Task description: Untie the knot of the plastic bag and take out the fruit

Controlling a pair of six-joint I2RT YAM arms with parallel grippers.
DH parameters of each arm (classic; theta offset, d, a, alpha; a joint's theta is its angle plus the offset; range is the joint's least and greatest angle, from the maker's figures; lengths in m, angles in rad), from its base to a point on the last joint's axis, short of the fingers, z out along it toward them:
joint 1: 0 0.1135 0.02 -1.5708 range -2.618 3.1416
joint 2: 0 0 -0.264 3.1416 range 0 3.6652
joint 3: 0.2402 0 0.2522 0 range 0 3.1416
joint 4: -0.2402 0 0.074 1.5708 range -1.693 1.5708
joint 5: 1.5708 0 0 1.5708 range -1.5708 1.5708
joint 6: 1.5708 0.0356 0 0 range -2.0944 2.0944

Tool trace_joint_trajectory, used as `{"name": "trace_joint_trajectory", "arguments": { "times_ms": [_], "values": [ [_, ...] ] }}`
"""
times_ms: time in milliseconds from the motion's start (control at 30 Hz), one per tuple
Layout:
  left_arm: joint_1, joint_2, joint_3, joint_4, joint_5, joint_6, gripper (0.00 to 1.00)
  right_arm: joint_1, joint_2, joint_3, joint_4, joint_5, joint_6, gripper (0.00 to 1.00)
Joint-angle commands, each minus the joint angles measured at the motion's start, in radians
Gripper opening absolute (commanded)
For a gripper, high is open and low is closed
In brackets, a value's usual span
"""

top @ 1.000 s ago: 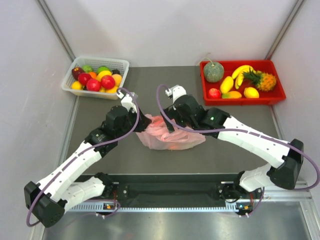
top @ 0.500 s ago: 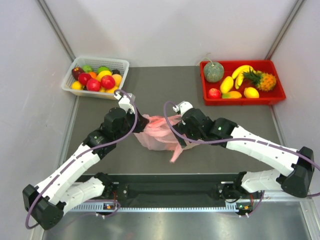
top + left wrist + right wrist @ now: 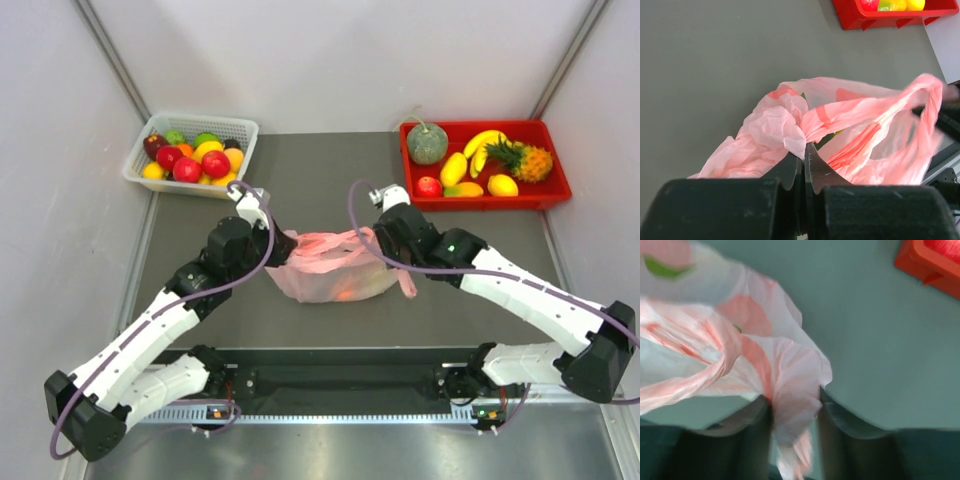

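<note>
- Grey table (image 3: 300, 170), bearing everything below.
- Red tray (image 3: 480, 200) of fruit at far right; white basket (image 3: 180, 187) of fruit at far left.
- Pink plastic bag (image 3: 325, 272) at mid-table, stretched between both grippers.
- Left gripper (image 3: 804, 150): jaws pressed together, pinching the bag's crumpled left end.
- Right gripper (image 3: 792, 405): jaws clamped on a bunch of film at the bag's right end.
- Fruit (image 3: 345, 293) inside the bag, an orange tint through the film.

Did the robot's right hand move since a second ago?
Yes. The right gripper slid rightward, closer to the red plastic tray, stretching the thin pink plastic bag it pinches.
</note>
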Motion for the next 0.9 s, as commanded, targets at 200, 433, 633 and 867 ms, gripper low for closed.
{"name": "trace_joint_trajectory", "arguments": {
  "times_ms": [200, 433, 633, 867],
  "values": [
    [0.006, 0.026, 0.006, 0.087, -0.057, 0.061, 0.00, -0.137, -0.083, 0.036, 0.167, -0.105, 0.005, 0.00],
    [0.055, 0.139, 0.104, 0.292, -0.143, 0.124, 0.00, -0.232, 0.015, 0.159, 0.264, -0.105, -0.024, 0.00],
    [0.066, 0.130, 0.028, 0.541, -0.246, 0.150, 0.00, -0.245, 0.104, 0.237, 0.322, -0.105, -0.087, 0.00],
    [0.064, -0.008, -0.308, 0.566, -0.152, -0.021, 0.00, -0.245, 0.087, 0.035, 0.423, -0.162, -0.102, 0.00]
  ]
}}
